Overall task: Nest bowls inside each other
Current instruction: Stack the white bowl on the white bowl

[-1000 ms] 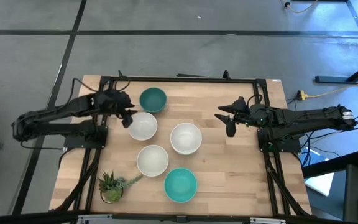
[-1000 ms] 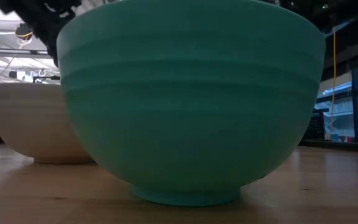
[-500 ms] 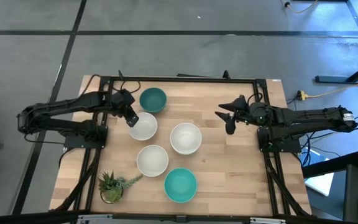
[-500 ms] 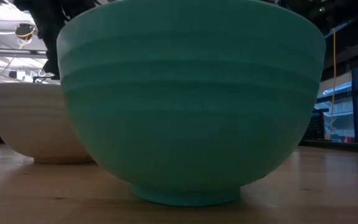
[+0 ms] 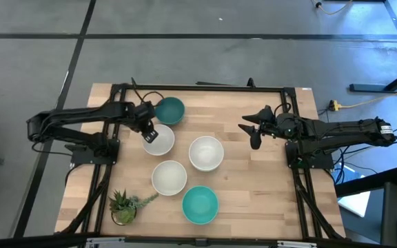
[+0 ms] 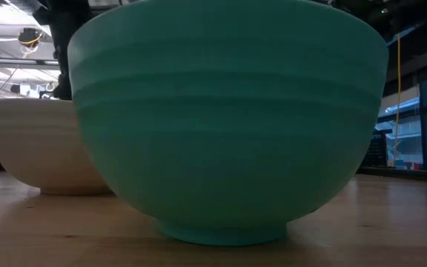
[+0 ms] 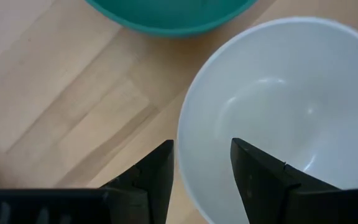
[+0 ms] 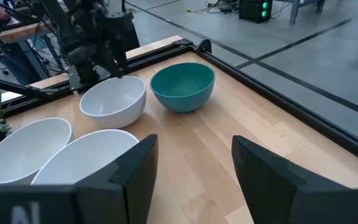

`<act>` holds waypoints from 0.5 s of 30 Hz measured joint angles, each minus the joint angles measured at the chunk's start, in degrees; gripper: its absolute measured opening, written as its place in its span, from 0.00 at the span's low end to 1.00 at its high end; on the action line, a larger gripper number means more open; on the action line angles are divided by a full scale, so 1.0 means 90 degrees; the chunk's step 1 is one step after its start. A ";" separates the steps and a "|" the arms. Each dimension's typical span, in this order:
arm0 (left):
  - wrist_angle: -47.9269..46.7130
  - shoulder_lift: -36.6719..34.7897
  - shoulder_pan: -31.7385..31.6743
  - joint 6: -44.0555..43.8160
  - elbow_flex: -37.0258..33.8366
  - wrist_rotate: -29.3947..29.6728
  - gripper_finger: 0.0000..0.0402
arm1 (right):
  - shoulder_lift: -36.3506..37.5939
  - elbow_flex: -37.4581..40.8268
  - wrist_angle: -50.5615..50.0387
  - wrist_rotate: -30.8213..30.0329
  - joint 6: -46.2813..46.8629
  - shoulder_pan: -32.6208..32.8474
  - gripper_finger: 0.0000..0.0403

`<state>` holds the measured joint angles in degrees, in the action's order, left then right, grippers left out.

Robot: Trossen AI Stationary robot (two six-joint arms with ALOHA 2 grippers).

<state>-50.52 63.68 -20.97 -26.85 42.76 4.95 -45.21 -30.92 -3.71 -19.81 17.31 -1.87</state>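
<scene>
Five bowls stand upright on their feet on the wooden table: a dark teal bowl (image 5: 169, 110) at the far side, three white bowls (image 5: 158, 140) (image 5: 206, 153) (image 5: 169, 177), and a turquoise bowl (image 5: 200, 204) near the front. No pale mint bowl shows. My left gripper (image 5: 148, 129) (image 7: 202, 149) is open, with one finger outside and one inside the left rim (image 7: 183, 134) of the far-left white bowl (image 7: 278, 106). My right gripper (image 5: 253, 132) (image 8: 194, 149) hangs open, right of the middle white bowl.
A small spiky potted plant (image 5: 124, 207) stands at the near left corner. A black frame (image 5: 198, 87) runs along the table's far edge and sides. In the low view the turquoise bowl (image 6: 228, 119) fills most of the picture. Bare wood lies on the right of the bowls.
My left gripper has moved down over the far-left white bowl's left rim. The bowls and my right arm have kept still.
</scene>
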 joint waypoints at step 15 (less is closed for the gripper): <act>0.0033 0.0598 0.0000 0.0039 -0.0002 0.0054 0.38 | 0.0000 -0.0002 -0.0002 0.0051 -0.0120 0.0000 0.51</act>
<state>-50.22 69.06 -20.97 -26.50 42.74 5.43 -45.21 -30.94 -3.73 -19.35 16.23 -1.87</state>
